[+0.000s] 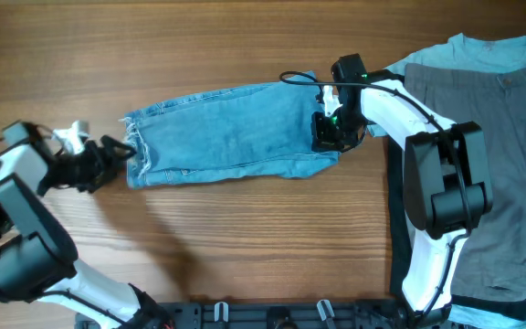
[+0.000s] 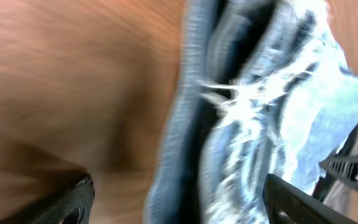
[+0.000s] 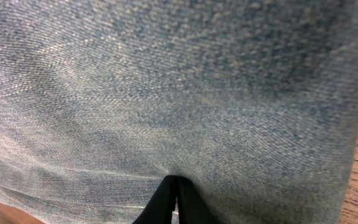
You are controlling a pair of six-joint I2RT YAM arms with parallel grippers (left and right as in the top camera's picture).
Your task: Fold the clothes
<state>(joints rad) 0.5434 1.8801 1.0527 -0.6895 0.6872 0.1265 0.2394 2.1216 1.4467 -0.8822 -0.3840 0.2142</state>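
The light-blue denim jeans (image 1: 226,132) lie folded in a band across the middle of the table, frayed hems at the left end. My left gripper (image 1: 120,155) is open at those hems. In the blurred left wrist view its fingers (image 2: 178,186) stand wide apart with the frayed denim edge (image 2: 247,99) between them. My right gripper (image 1: 329,137) is at the jeans' right end. In the right wrist view its fingers (image 3: 176,183) are shut together on the denim (image 3: 166,81), which fills the view.
Grey trousers (image 1: 510,164) lie spread at the right over a pale-blue T-shirt (image 1: 482,55), right beside the right arm. The wooden table (image 1: 153,55) shows bare wood behind and in front of the jeans. The arm bases stand at the front edge.
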